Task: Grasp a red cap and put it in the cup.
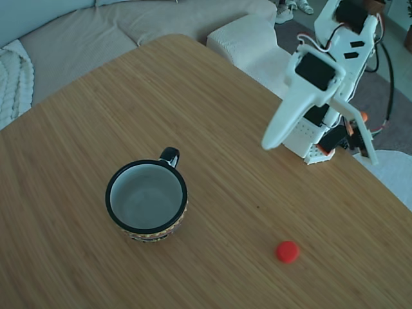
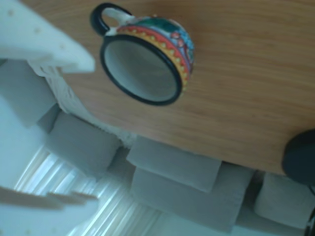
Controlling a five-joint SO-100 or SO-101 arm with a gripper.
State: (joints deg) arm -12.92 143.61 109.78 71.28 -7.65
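1. In the fixed view the red cap [image 1: 288,251] lies flat on the wooden table [image 1: 212,129], near the lower edge, well to the right of the cup [image 1: 147,198] and apart from it.
2. The cup stands upright, its handle pointing to the far side. Its inside looks empty; little of its patterned outside shows here.
3. The gripper [image 1: 273,138] hangs above the table at the right, touching neither cap nor cup. Only one long white finger [image 1: 286,119] is clear; the second is hard to make out, so how far the fingers are parted cannot be told. Nothing is seen in its hold.
4. The other view is blurred and upside down: the cup [image 2: 142,61] shows, the cap does not.
5. A sofa [image 1: 84,32] is cut off at the far edge.
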